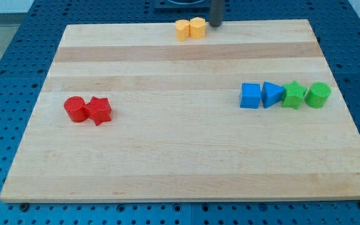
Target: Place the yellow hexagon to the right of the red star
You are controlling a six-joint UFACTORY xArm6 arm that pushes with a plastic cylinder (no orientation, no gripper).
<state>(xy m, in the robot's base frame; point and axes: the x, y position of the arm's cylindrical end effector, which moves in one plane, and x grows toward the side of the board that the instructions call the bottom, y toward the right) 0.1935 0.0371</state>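
Two yellow blocks sit side by side, touching, at the view's top centre of the wooden board [186,156]. The right one [197,28] looks like the yellow hexagon. The left one [182,30] is a slightly more orange yellow and its shape is unclear. The red star [99,110] lies at the view's left, touching a red cylinder [75,108] on its left. My tip [216,25] is at the board's top edge, just right of the yellow hexagon, very close to it or touching it.
At the view's right, four blocks stand in a row: a blue cube [250,95], a blue triangle [271,94], a green star [294,95] and a green cylinder [318,94]. A blue perforated table surrounds the board.
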